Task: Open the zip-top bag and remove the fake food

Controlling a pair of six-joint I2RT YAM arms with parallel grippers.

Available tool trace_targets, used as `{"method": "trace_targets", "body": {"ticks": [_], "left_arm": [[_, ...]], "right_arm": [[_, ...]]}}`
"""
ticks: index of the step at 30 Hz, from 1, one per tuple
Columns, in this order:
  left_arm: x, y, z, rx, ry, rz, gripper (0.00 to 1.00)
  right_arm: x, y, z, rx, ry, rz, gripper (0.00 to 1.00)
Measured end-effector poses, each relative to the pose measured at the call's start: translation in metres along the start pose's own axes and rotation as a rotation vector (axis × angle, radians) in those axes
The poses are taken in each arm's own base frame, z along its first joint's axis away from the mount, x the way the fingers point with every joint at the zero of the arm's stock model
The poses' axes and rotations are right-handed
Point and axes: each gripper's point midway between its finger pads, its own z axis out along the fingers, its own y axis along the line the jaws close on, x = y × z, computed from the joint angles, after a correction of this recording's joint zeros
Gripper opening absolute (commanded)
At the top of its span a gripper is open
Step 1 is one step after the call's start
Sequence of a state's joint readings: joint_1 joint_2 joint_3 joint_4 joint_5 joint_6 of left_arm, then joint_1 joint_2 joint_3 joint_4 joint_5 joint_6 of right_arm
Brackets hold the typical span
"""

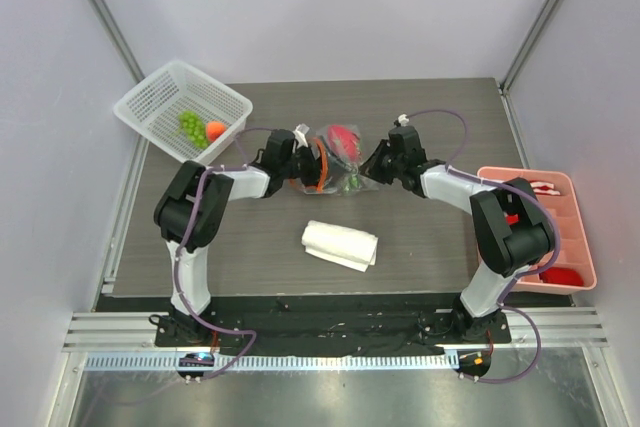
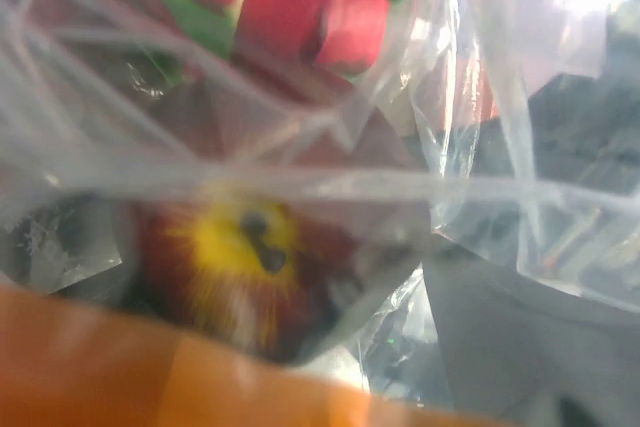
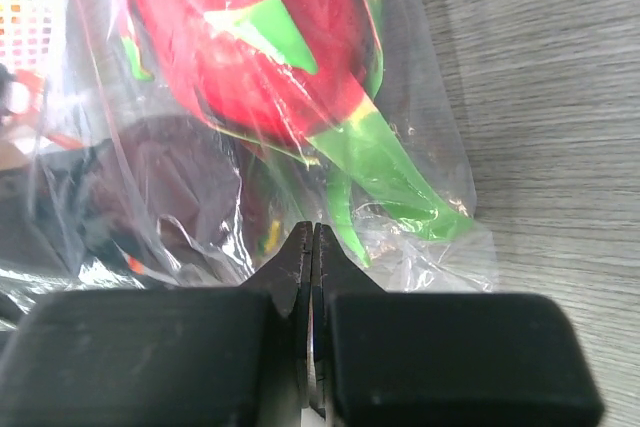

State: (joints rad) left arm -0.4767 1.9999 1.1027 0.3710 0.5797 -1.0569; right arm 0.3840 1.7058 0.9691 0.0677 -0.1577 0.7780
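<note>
The zip-top bag [image 1: 322, 150] lies mid-table between my two grippers, its orange-red zipper strip [image 1: 318, 185] on the left side. A red-pink dragon fruit [image 1: 343, 137] and a dark purple fruit [image 2: 240, 267] are inside it. My right gripper [image 1: 370, 172] is shut on the bag's right edge; in its wrist view [image 3: 311, 232] the tips meet at the plastic [image 3: 440, 147] below the dragon fruit [image 3: 250, 37]. My left gripper [image 1: 300, 162] is at the bag's zipper end. Its fingers are hidden by plastic and the blurred strip [image 2: 150, 367]. Green grapes [image 1: 190, 125] and a small orange [image 1: 216, 130] lie in the white basket [image 1: 150, 112].
A folded white cloth [image 1: 340, 244] lies in front of the bag. A pink divided tray [image 1: 570, 202] with red items stands at the right edge. The white basket sits at the back left corner.
</note>
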Motion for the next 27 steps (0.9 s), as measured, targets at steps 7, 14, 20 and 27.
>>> {"method": "trace_targets", "body": {"ticks": [7, 14, 20, 27], "left_arm": [[-0.017, 0.009, -0.008, -0.029, -0.045, -0.001, 1.00], [-0.030, 0.025, -0.014, -0.079, -0.081, -0.002, 1.00], [-0.033, 0.039, -0.018, -0.137, -0.111, 0.028, 1.00], [-0.025, 0.042, -0.049, -0.220, -0.143, 0.089, 0.85]], "right_arm": [[-0.003, 0.002, -0.001, 0.000, 0.000, -0.024, 0.01], [-0.002, -0.002, -0.001, 0.018, 0.002, -0.048, 0.01], [-0.002, -0.005, -0.001, 0.028, 0.003, -0.067, 0.01], [-0.002, -0.006, -0.001, 0.030, 0.003, -0.076, 0.02]]}}
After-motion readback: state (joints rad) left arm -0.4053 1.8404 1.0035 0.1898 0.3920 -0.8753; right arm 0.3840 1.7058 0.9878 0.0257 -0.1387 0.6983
